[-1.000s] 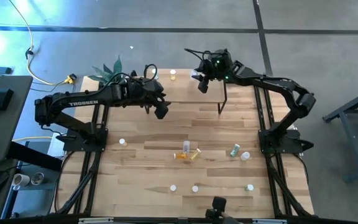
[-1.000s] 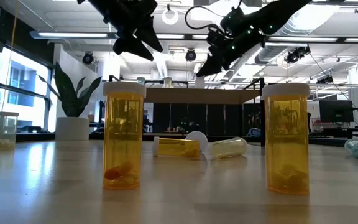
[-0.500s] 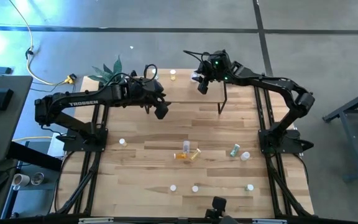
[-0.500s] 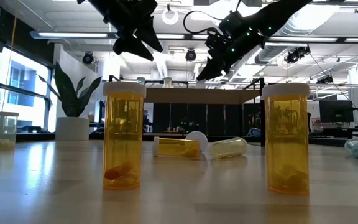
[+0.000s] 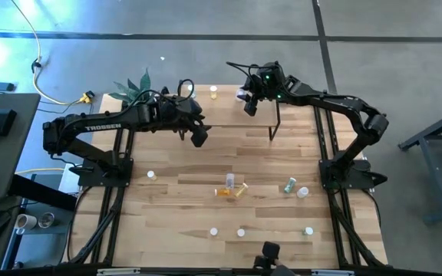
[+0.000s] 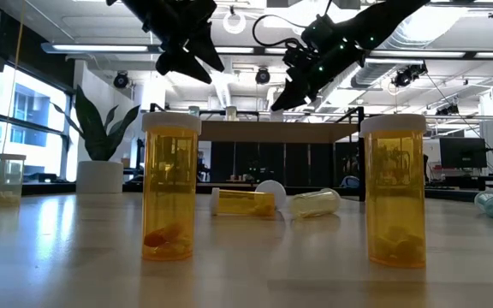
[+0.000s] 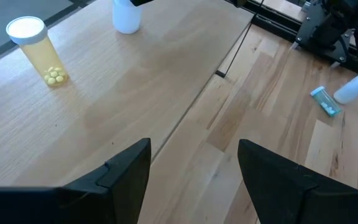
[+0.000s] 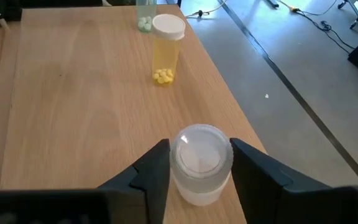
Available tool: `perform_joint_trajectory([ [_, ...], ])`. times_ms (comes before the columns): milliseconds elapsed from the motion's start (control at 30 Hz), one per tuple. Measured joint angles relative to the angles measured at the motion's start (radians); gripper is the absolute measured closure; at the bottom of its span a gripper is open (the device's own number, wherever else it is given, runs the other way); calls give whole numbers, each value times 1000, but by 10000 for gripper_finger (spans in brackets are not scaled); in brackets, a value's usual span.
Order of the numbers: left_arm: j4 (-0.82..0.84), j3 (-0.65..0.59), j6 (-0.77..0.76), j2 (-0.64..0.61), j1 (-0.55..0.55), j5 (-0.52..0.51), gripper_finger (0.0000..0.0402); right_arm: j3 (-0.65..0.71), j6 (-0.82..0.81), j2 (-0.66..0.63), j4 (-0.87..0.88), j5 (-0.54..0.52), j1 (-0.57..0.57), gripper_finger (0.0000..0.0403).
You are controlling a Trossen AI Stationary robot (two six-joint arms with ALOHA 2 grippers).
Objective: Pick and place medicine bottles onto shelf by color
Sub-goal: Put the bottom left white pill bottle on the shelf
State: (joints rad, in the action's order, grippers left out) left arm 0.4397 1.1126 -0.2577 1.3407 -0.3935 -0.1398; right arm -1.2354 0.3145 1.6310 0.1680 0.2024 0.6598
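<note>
The shelf [image 5: 233,106] stands at the table's far side. On its wooden top stand a yellow bottle [image 8: 166,50], a pale green bottle [image 8: 145,14] to its left, and a white bottle [image 8: 201,165] near the shelf's edge. My right gripper [image 5: 248,102] is over the shelf, shut on the white bottle. My left gripper [image 7: 194,180] hangs open and empty above the shelf's near edge [image 7: 191,118]. Several more bottles stand or lie on the table, among them two upright orange ones [image 6: 171,184] [image 6: 394,188]. My right gripper has the white bottle's upper part between its two fingers, one finger [image 8: 157,171] against each side, at the cap [image 8: 199,149]. The fingers slant down at it from above. The bottle stands upright with its base on the shelf top.
A potted plant [image 5: 133,86] stands at the far left corner. An orange bottle [image 5: 229,188] lies mid-table, a green one [image 5: 290,184] and a white one [image 5: 303,192] to its right. Capped bottles [image 5: 214,231] [image 5: 308,230] stand along the near edge, one more [image 5: 152,175] at the left.
</note>
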Motion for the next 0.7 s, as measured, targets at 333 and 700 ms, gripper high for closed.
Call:
perform_joint_trajectory([
  [333, 0, 0, 0, 0, 0, 0, 172, 0, 0, 1, -32, 0, 0, 215],
  [700, 5, 0, 0, 0, 0, 0, 171, 0, -2, -13, -61, -18, 1, 214],
])
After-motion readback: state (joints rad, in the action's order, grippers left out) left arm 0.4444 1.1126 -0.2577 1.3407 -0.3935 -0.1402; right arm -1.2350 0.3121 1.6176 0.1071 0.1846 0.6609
